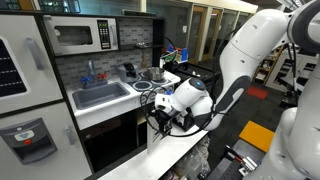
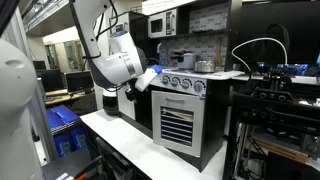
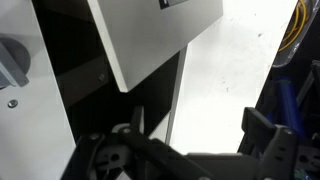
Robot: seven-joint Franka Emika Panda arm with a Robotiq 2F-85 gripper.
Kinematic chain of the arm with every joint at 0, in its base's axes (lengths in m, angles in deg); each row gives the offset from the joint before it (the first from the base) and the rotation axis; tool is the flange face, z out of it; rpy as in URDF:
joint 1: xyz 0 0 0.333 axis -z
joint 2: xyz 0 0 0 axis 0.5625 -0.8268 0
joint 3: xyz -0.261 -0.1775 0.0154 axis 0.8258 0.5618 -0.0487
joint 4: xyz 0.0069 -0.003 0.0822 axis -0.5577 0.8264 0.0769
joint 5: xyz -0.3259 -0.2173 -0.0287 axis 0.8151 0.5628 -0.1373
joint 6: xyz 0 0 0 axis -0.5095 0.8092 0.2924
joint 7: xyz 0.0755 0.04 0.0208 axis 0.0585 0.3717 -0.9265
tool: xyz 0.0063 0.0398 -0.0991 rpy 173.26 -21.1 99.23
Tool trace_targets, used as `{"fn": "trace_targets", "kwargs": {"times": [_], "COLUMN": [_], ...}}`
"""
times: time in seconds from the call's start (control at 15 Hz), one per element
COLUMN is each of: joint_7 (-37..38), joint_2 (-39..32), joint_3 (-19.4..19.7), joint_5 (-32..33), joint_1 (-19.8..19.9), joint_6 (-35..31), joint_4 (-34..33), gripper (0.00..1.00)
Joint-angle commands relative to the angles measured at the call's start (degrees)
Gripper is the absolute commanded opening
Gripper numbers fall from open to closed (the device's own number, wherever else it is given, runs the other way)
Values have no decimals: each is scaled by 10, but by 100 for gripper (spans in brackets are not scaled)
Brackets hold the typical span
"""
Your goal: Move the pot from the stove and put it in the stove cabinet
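Note:
A small silver pot (image 1: 155, 73) stands on the toy kitchen's stove top, behind the knobs; it also shows in an exterior view (image 2: 203, 67). My gripper (image 1: 160, 113) is low in front of the stove cabinet (image 1: 120, 140), well below the pot, and it shows in both exterior views (image 2: 131, 92). In the wrist view the gripper (image 3: 196, 128) is open and empty, its two dark fingers spread apart. A white cabinet door panel (image 3: 150, 40) hangs swung out above a dark opening (image 3: 95, 95).
A sink with faucet (image 1: 100, 95) sits beside the stove, a microwave (image 1: 82, 36) above it. The oven front has a slatted door (image 2: 176, 125). The white tabletop (image 3: 235, 70) runs along the kitchen's front. Blue bins (image 2: 62, 125) stand on the floor.

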Motion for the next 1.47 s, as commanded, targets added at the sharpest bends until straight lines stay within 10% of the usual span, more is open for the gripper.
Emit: {"fn": "trace_targets", "kwargs": {"times": [0.0,0.67,1.4], "joint_7": [8,-38,-39], "joint_2": [-20,-19,-29], "joint_3": [-31,-101,-166], "joint_5": [55,82,71], "joint_1": [48,61,27], "joint_6": [-2,67,352], "joint_4": [-32,-106,-219], "gripper": [100,100,100]}}
